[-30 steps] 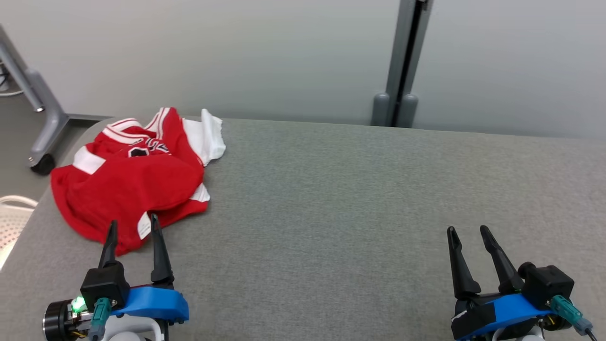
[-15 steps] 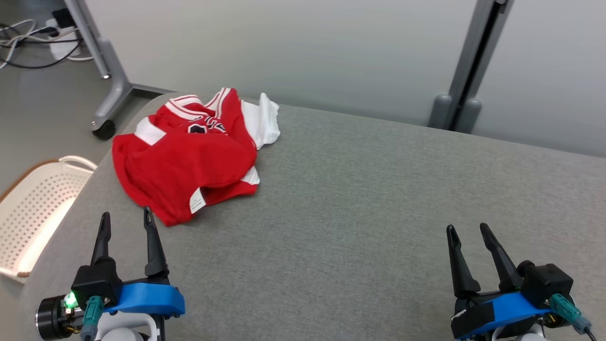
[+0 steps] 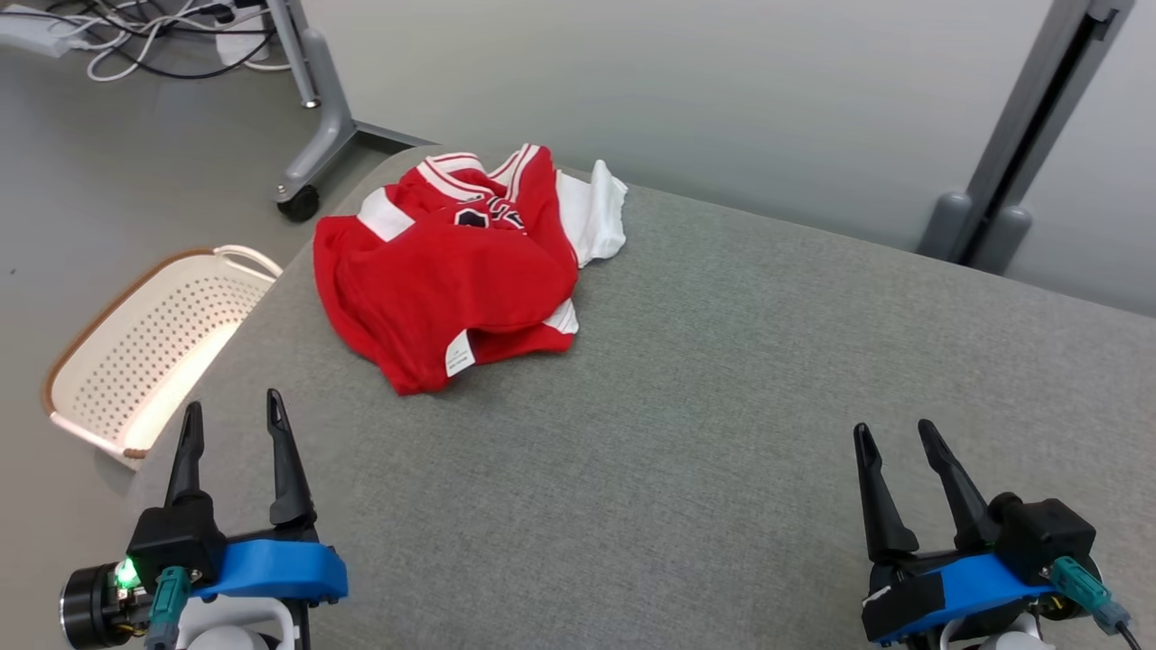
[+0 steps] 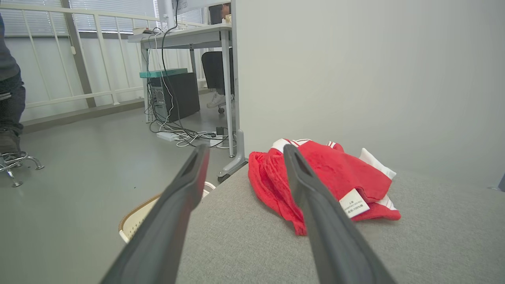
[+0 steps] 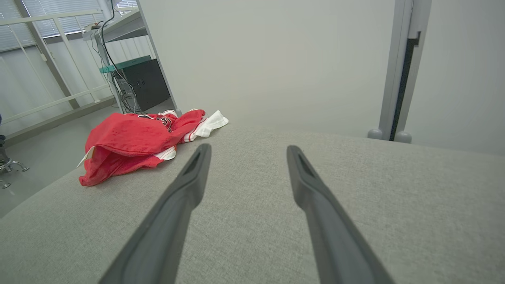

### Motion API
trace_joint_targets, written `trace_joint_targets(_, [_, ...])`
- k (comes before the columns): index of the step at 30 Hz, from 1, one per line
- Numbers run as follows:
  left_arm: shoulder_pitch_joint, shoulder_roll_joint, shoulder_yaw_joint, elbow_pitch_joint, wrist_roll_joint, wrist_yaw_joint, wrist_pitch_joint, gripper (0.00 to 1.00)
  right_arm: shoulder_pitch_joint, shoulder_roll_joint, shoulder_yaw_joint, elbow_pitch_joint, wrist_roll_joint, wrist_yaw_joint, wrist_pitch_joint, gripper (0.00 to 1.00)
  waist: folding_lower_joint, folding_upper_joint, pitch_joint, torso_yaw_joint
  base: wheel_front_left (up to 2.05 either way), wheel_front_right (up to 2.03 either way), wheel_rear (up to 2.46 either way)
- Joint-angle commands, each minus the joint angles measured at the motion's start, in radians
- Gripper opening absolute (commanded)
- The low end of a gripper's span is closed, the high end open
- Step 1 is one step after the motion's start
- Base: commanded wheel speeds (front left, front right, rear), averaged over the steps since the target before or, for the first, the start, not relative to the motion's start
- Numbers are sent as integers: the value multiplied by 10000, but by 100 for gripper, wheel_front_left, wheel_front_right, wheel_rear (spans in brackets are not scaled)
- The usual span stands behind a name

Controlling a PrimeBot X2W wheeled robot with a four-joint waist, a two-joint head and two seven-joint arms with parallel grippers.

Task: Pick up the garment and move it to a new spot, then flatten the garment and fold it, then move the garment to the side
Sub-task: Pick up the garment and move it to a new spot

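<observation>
Since a second ago our head camera has swung to the left and the whole picture has shifted. The garment (image 3: 452,280) now shows nearer the middle of the head view, yet it lies in the same crumpled red-and-white heap at the far left corner of the grey counter (image 3: 686,406). More of the white perforated basket (image 3: 99,366) has come into view on the floor, just beside the counter's left edge; inside it we see holed walls and a lit bottom. Our left pincer (image 3: 232,404) hovers released, fingers apart, short of the garment. Our right pincer (image 3: 894,429), also spread and grasping nothing, hangs well apart over the counter's right side.
</observation>
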Motion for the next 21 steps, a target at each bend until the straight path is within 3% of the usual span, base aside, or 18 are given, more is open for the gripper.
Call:
trace_joint_targets(1, [24, 22, 47, -28, -2, 8, -28, 100, -2, -47, -15, -28, -59, 4, -35, 100, 0, 0, 44, 81, 0, 0, 0])
trace_joint_targets(11, [186, 46, 257, -112, -51, 40, -28, 100, -63, -47, 134, 14, -34, 4, -35, 100, 0, 0, 54, 233, 0, 0, 0])
trace_joint_targets(21, [-357, 50, 430, -175, -190, -102, -28, 100, -270, -189, 92, -116, -206, 4, -35, 100, 0, 0, 437, -314, 0, 0, 0])
